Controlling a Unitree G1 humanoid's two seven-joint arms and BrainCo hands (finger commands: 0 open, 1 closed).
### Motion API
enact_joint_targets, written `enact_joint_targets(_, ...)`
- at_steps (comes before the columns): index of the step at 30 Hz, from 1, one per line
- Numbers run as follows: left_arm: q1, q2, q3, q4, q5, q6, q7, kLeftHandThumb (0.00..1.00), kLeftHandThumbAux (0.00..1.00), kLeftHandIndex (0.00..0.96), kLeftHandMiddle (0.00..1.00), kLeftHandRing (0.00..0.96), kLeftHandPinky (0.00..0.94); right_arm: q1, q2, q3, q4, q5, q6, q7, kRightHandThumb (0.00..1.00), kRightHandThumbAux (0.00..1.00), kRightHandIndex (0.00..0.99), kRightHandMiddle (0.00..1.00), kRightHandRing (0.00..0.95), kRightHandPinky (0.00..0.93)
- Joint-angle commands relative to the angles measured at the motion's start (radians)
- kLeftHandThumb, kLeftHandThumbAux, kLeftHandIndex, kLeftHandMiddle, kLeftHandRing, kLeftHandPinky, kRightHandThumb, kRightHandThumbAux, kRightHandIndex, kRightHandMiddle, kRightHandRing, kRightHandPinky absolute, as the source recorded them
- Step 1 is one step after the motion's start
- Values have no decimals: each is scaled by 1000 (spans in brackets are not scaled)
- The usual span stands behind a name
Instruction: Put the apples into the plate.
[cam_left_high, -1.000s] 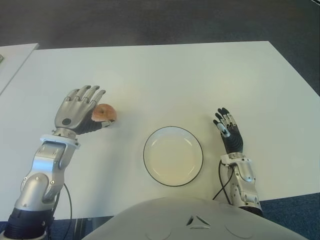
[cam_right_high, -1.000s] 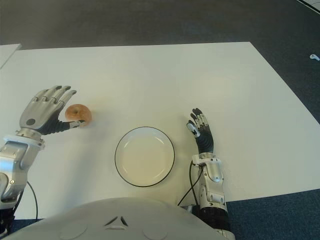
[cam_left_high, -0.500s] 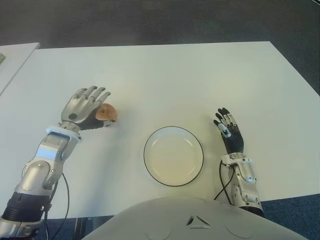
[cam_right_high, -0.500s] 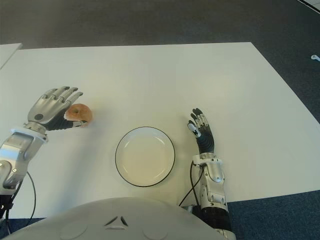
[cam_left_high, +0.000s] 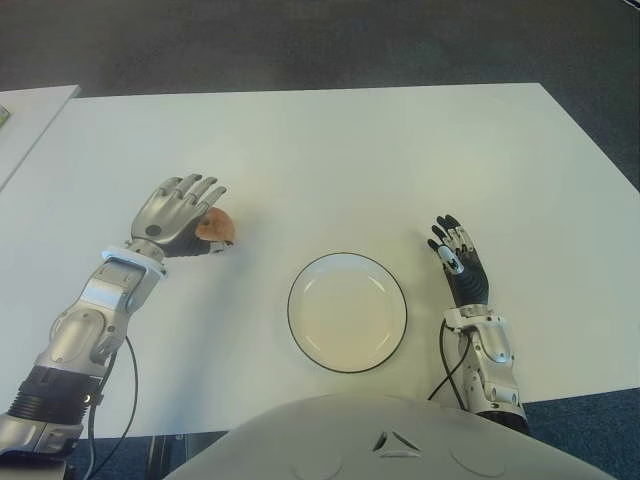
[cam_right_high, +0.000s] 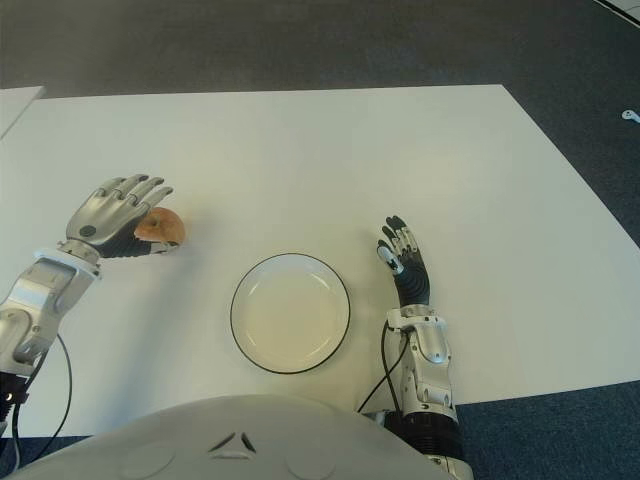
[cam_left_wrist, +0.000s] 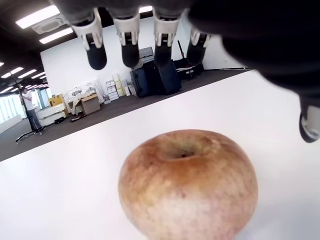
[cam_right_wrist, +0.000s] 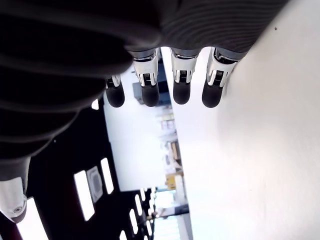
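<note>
One reddish-yellow apple stands upright on the white table, left of the plate. My left hand hovers over it from the left, fingers spread above the fruit and not closed on it. In the left wrist view the apple fills the middle, with the fingertips extended beyond it. A white plate with a dark rim lies empty near the front edge. My right hand shows to the right of the plate, fingers straight and holding nothing.
The corner of a second white table shows at the far left. Dark floor runs beyond the table's far edge. My torso covers the front edge below the plate.
My left hand has moved to the right and lowered over the apple, now covering more of it. The apple, plate and right hand have stayed in place.
</note>
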Motion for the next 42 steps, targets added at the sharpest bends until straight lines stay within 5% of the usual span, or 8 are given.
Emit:
enact_joint_targets(1,-19,4,-33,34,0,-6,14,290,330,28,0,0,0,19,-1,-6,45,-4,31,0,100,535,76,57,9,2)
enact_joint_targets(42,-126,-23,-183,279,-12,52,110,302,333,2,0,0,0,-15,-17,-37,140,-8,-36,25,125,535,71,70,17,0)
